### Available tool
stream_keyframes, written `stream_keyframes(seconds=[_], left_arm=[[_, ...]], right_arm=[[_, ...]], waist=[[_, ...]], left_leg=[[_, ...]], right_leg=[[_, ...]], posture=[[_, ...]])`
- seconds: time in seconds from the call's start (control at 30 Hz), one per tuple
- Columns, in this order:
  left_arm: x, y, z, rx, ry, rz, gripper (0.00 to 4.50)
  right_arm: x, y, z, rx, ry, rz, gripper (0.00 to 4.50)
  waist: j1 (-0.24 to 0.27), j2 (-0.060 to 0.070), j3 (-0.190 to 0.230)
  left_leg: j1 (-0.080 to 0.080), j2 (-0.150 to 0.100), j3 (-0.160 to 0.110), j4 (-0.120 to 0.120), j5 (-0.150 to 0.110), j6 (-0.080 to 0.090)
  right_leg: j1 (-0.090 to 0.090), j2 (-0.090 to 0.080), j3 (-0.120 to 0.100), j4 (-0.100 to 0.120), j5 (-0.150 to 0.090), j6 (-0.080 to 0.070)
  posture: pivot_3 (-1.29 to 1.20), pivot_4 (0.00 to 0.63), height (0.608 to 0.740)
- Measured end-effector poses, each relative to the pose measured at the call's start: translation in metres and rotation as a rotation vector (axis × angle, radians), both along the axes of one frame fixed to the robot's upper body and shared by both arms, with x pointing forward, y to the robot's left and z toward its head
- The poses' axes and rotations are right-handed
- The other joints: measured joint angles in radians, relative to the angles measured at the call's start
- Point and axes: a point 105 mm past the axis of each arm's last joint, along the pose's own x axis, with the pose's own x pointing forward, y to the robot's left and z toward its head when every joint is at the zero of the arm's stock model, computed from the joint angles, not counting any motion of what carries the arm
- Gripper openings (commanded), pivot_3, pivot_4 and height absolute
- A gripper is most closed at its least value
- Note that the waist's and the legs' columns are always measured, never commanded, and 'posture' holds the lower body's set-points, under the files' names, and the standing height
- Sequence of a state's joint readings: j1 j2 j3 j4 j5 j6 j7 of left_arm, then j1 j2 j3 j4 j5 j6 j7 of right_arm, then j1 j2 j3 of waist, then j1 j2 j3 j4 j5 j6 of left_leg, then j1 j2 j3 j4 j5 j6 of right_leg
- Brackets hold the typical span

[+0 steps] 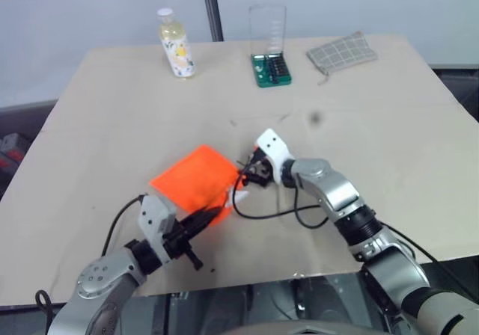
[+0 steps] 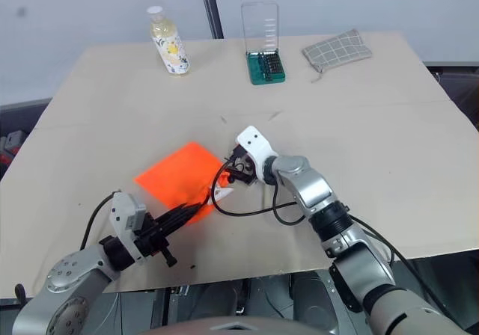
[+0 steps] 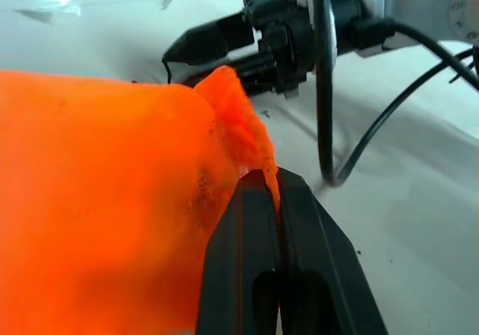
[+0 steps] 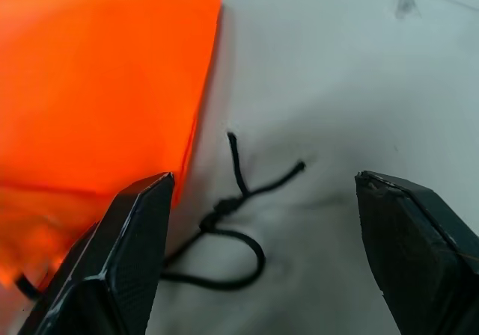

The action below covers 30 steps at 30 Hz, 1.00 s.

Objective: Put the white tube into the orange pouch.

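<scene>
— What's nearest you, and what do the close-up cameras add?

— The left gripper (image 1: 213, 214), fingers pressed together, pinching the near edge of the orange pouch (image 1: 196, 178). From the head view you just see black tips at the orange corner; the left wrist view shows the fabric bunched up and clamped between the two fingers (image 3: 247, 260).

— And the right side?

— The right gripper (image 2: 233, 172) sits just beyond, at the pouch's right-hand corner, angled down toward the table (image 1: 389, 125). Its fingers stand wide apart and hold nothing. The right wrist view gives what the head views barely show — a thin dark cord (image 4: 232, 230) looped and knotted on the bare table between the two fingers, beside the pouch's straight edge.

— Which way does the pouch lie?

— Flat, turned like a diamond, one corner toward the far side, another toward the left gripper.

— The white tube?

— A small white shape (image 2: 223, 193) lies on the table at the pouch's near-right edge, between the two grippers. It's too small for me to tell which way its long axis points.

— Farther back?

— A yellowish bottle (image 1: 177, 45), a green bit case (image 1: 270, 67) with its clear lid up, and a grey checked cloth (image 1: 341, 51) along the far edge.
</scene>
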State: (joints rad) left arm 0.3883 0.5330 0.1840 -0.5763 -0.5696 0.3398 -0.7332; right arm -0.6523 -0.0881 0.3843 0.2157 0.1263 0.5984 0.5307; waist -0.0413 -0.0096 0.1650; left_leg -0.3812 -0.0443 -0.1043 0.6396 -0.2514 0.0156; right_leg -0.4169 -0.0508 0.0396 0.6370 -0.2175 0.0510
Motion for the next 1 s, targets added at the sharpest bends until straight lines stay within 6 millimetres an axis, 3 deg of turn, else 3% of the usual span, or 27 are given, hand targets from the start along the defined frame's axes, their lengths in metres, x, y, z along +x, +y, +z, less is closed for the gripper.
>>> stream_keyframes(seconds=[0.2, 0.23, 0.27, 0.47, 0.5, 0.8, 0.93, 1.0], left_arm=[[0.001, 0.000, 0.001, 0.007, -0.007, 0.000, 0.00], [0.001, 0.000, 0.001, 0.007, -0.007, 0.000, 0.00], [0.001, 0.000, 0.001, 0.010, -0.009, 0.000, 0.00], [0.002, 0.000, 0.002, 0.014, -0.013, 0.001, 0.00], [0.002, 0.000, 0.002, 0.014, -0.013, 0.001, 0.00], [0.004, 0.002, 0.002, 0.013, -0.013, 0.017, 0.00], [0.011, 0.002, 0.010, -0.013, -0.037, 0.039, 0.00], [0.015, 0.002, 0.016, -0.041, -0.046, 0.044, 0.87]], right_arm=[[-0.004, 0.001, -0.005, -0.004, -0.010, 0.032, 3.89], [-0.004, 0.002, -0.005, -0.007, -0.014, 0.036, 3.39], [-0.004, 0.002, -0.006, -0.006, -0.017, 0.041, 3.21], [-0.007, 0.004, -0.009, -0.001, -0.014, 0.059, 0.30], [-0.007, 0.004, -0.010, 0.003, -0.008, 0.066, 0.03], [-0.005, -0.003, -0.009, 0.085, 0.036, 0.023, 0.03], [0.009, -0.019, 0.008, 0.268, 0.137, -0.081, 0.03], [0.022, -0.033, 0.034, 0.378, 0.140, -0.134, 0.00]], waist=[[0.000, 0.000, 0.000], [-0.001, 0.000, 0.000], [-0.001, 0.000, 0.000], [-0.002, -0.001, -0.001], [-0.002, -0.001, -0.001], [0.000, -0.001, -0.001], [0.004, 0.000, 0.000], [0.003, 0.000, 0.001]], left_leg=[[0.001, 0.000, 0.001, 0.000, 0.000, 0.000], [0.001, 0.000, 0.001, 0.000, 0.000, 0.000], [0.001, 0.000, 0.001, 0.000, 0.000, 0.000], [0.003, 0.001, 0.001, 0.000, 0.000, 0.000], [0.003, 0.001, 0.001, 0.000, 0.000, 0.000], [0.002, 0.001, 0.001, 0.000, 0.000, 0.000], [0.001, 0.001, 0.000, 0.001, 0.000, 0.000], [0.000, 0.000, 0.000, 0.001, 0.000, 0.000]], right_leg=[[0.000, 0.000, 0.000, 0.000, 0.000, 0.000], [0.000, 0.000, 0.001, 0.000, 0.000, 0.000], [0.000, 0.000, 0.001, 0.000, 0.000, 0.000], [0.001, 0.001, 0.001, 0.000, 0.000, 0.000], [0.002, 0.001, 0.001, 0.000, 0.000, 0.000], [0.002, 0.001, 0.001, 0.000, 0.000, 0.000], [0.001, 0.001, 0.001, 0.000, 0.000, 0.000], [0.001, 0.000, 0.001, 0.001, 0.000, 0.000]], posture=[[0.00, 0.150, 0.740], [0.00, 0.150, 0.740], [0.00, 0.150, 0.740], [0.00, 0.150, 0.740], [0.00, 0.150, 0.740], [0.00, 0.150, 0.740], [0.00, 0.150, 0.740], [0.00, 0.150, 0.740]])
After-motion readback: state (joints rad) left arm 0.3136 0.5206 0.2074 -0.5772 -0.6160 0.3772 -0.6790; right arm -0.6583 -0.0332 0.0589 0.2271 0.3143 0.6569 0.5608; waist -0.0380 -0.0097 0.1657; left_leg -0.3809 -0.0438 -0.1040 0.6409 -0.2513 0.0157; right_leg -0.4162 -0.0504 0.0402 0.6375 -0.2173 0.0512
